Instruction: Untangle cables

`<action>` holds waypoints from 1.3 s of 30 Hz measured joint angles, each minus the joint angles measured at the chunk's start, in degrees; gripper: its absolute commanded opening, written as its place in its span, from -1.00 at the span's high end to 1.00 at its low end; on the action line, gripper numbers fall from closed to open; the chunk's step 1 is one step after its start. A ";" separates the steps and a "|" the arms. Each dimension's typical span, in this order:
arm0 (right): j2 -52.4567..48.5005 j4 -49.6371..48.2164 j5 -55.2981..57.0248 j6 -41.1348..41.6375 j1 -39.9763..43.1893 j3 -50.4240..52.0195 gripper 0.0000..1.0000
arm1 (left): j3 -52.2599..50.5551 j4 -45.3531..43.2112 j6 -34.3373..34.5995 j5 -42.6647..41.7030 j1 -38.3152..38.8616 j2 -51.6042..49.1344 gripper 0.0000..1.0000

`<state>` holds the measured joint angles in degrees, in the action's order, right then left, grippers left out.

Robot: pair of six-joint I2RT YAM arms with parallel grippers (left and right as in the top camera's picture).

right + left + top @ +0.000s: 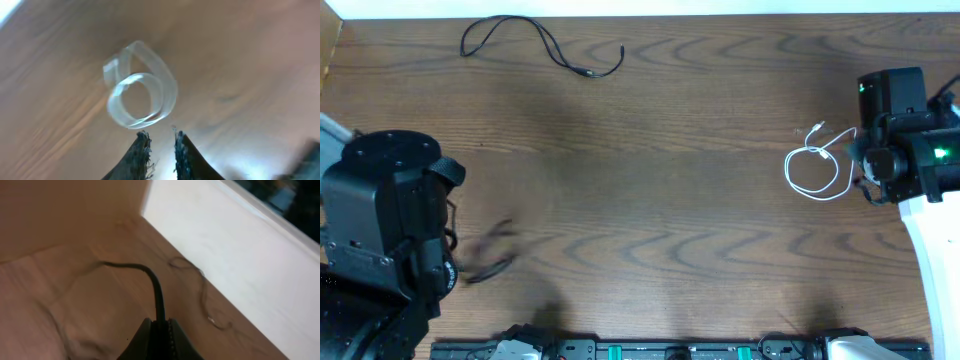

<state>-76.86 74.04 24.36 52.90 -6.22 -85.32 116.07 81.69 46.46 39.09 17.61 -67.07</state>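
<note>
One black cable (540,45) lies loose along the far edge at the left; it also shows in the left wrist view (200,287). My left gripper (161,325) is shut on a second black cable (152,282), which rises from the jaws and bends left. In the overhead view this cable is a blur (490,258) beside my left arm (390,210). The white cable (817,165) lies in loops on the table at the right. My right gripper (161,136) is slightly open and empty, high above the table.
The wooden table (660,200) ends at a white strip along the far edge (240,240). A wooden side wall (65,210) stands at the far left corner. The right arm's black body (905,135) sits by the right edge.
</note>
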 measured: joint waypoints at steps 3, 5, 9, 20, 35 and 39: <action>-0.02 -6.75 -14.69 -8.96 -0.02 0.02 0.23 | 0.00 -6.16 -4.22 -10.49 -0.24 -1.18 0.85; -0.02 -9.86 -23.32 -14.67 -0.17 0.02 -0.06 | 0.00 -9.55 -6.80 -17.75 -0.26 -2.47 0.85; -0.09 -12.37 -36.11 -22.67 -2.99 0.02 -0.29 | 0.00 -14.75 -10.56 -34.27 -0.26 -6.36 0.85; -6.97 -17.18 -42.73 -26.67 -15.08 0.02 -0.56 | -0.04 -24.72 -16.92 -69.90 4.94 -10.08 0.85; -20.52 -26.40 -49.59 -27.78 -20.33 0.07 -0.81 | -0.04 -24.37 -18.01 -73.59 14.23 -10.05 0.85; -20.55 -29.62 -50.82 -27.67 -20.50 0.09 -0.78 | -0.04 -22.93 -18.01 -73.68 14.38 -10.05 0.85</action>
<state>-97.41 44.42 -26.46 25.23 -26.72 -85.23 116.03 58.76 28.45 -34.59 31.99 -77.12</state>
